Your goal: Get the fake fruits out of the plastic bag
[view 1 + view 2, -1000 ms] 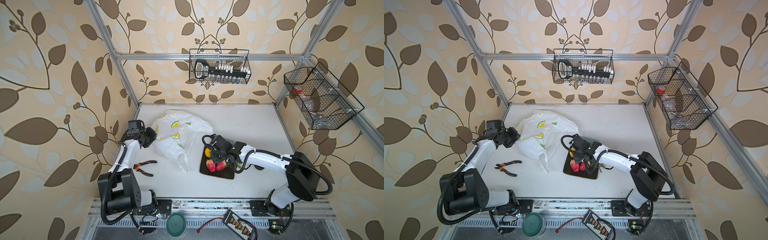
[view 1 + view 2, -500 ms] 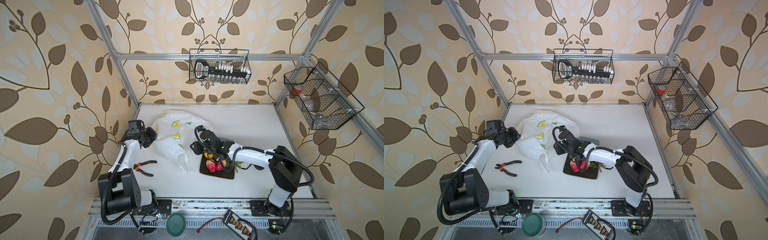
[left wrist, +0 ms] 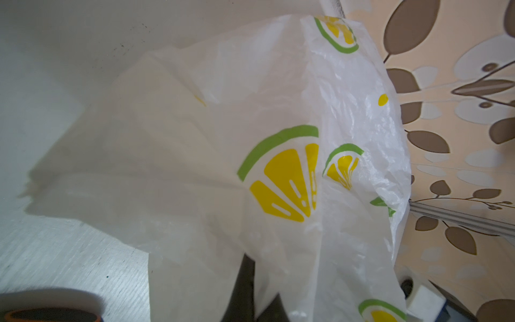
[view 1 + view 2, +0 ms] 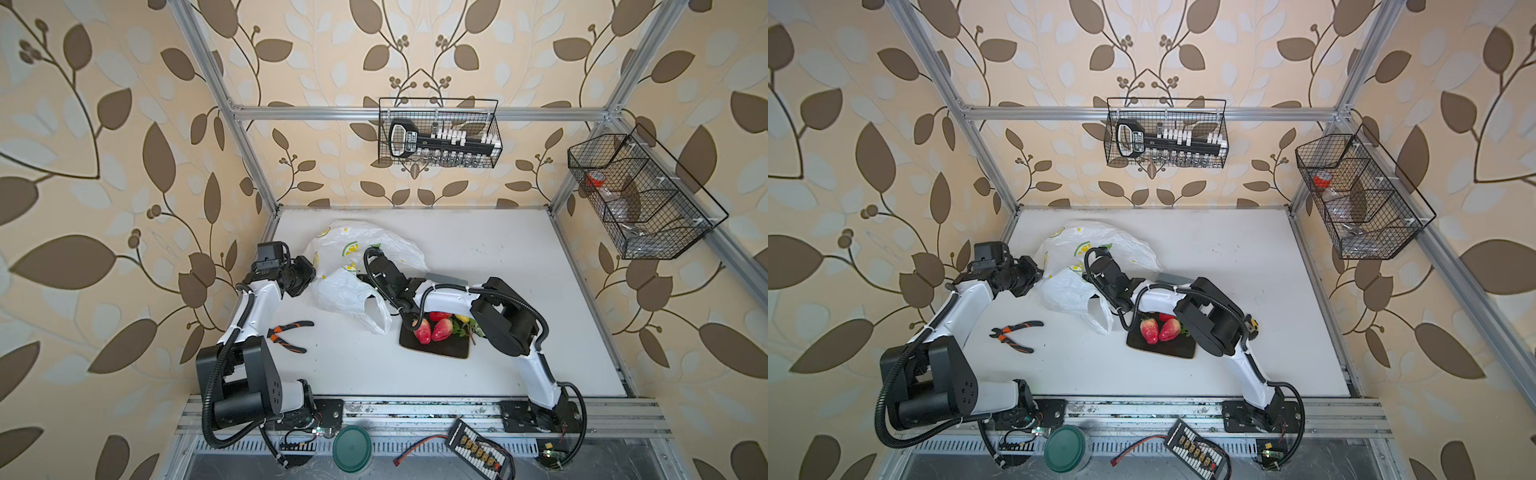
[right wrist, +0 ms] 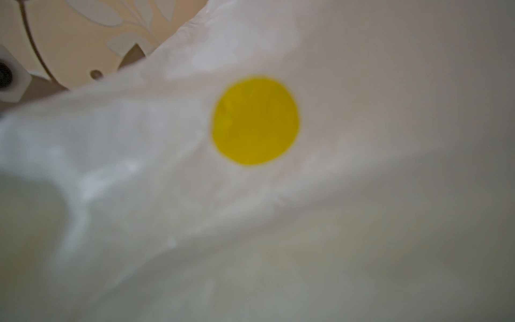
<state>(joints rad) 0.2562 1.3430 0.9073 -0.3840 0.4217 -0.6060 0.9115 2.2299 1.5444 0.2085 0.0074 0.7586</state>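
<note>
The plastic bag (image 4: 365, 239) (image 4: 1096, 239), white with lemon prints, lies crumpled at the back left of the table. My left gripper (image 4: 308, 277) (image 3: 260, 290) is shut on its left edge, the film pinched between the dark fingers (image 3: 245, 278). My right gripper (image 4: 368, 275) reaches into the bag's mouth from the right. Its jaws are hidden by the film, and blurred bag (image 5: 167, 139) fills most of the right wrist view. Fake fruits lie on a black tray (image 4: 436, 352) (image 4: 1163, 350): two red strawberries (image 4: 424, 332) (image 4: 1149, 330), a yellow piece (image 4: 461, 319) and a green sprig (image 4: 462, 329).
Orange-handled pliers (image 4: 286, 330) (image 4: 1015, 330) lie on the table left of the bag's handle loop. The right arm stretches over the tray's back edge. Wire baskets (image 4: 440, 139) (image 4: 640, 199) hang on the back and right walls. A green lid (image 4: 352, 449) sits below the front rail.
The right arm has swung left from above the tray, and its gripper now sits in the bag's mouth. The left arm keeps its hold, unmoved.
</note>
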